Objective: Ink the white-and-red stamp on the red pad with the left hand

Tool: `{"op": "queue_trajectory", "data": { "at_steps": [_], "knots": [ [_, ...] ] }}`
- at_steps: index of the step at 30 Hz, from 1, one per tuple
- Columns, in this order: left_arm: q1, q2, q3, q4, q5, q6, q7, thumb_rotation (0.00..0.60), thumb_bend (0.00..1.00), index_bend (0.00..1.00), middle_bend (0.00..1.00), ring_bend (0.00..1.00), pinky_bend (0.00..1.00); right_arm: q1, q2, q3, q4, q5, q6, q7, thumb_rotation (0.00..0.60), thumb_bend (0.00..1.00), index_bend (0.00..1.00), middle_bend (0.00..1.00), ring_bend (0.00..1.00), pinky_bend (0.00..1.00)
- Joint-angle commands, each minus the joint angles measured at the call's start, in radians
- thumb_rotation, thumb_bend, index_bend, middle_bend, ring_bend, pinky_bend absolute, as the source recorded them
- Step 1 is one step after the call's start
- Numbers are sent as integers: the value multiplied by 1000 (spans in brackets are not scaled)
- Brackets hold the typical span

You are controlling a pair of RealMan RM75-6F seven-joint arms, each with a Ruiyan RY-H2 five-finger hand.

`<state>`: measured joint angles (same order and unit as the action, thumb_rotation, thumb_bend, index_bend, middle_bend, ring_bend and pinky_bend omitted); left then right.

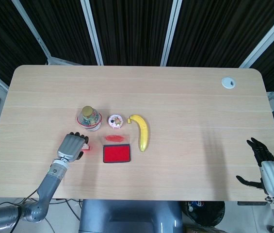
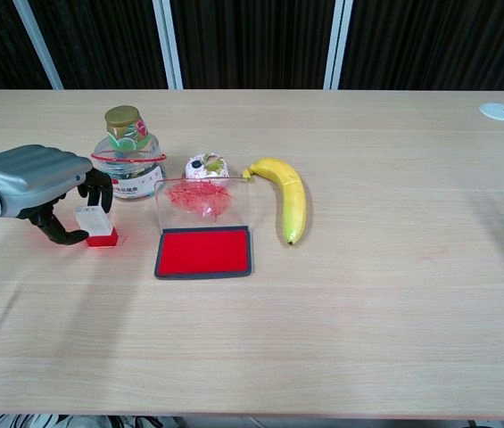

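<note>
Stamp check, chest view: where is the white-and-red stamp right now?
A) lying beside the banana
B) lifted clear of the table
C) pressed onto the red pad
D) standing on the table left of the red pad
D: the stamp stands on the table, left of the red pad, with the left hand closing around it.

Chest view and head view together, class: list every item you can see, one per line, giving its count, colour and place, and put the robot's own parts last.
Table: one, light wood, under everything.
Stamp: one, white with red base, upright left of the pad.
Ink pad: one, red in a dark tray, clear lid raised behind it, table centre-left.
Jar: one, clear with gold cap, behind the stamp.
Small round container: one, pinkish-white, behind the pad.
Banana: one, yellow, right of the pad.
Grommet: one, white, far right corner.
Left hand: one, grey with black fingers, around the stamp; grip unclear.
Right hand: one, same colours, fingers apart, near right edge.
</note>
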<state>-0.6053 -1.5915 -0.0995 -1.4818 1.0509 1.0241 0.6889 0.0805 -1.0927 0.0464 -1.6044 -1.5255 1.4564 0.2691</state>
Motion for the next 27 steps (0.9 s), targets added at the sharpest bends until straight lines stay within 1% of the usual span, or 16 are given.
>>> {"op": "queue_trajectory", "data": {
  "at_steps": [1, 11, 23, 27],
  "knots": [
    [-3, -4, 4, 4, -3, 0, 3, 600, 287, 410, 422, 299, 383, 0, 0, 0, -1, 0, 0, 0, 600, 93, 0, 0, 0, 177],
    [-15, -18, 12, 17, -14, 2, 4, 600, 353, 426, 435, 299, 383, 0, 1, 0, -3, 2, -2, 4, 600, 95, 0, 0, 0, 177],
    [-17, -16, 25, 22, -18, 12, 2, 600, 364, 457, 468, 313, 395, -1, 0, 0, -4, 0, 1, 1, 600, 97, 0, 0, 0, 177],
    [-16, -19, 26, 24, -4, 23, -11, 600, 427, 501, 516, 358, 439, -1, 0, 0, -4, -1, 1, 1, 600, 102, 0, 0, 0, 177]
  ]
}}
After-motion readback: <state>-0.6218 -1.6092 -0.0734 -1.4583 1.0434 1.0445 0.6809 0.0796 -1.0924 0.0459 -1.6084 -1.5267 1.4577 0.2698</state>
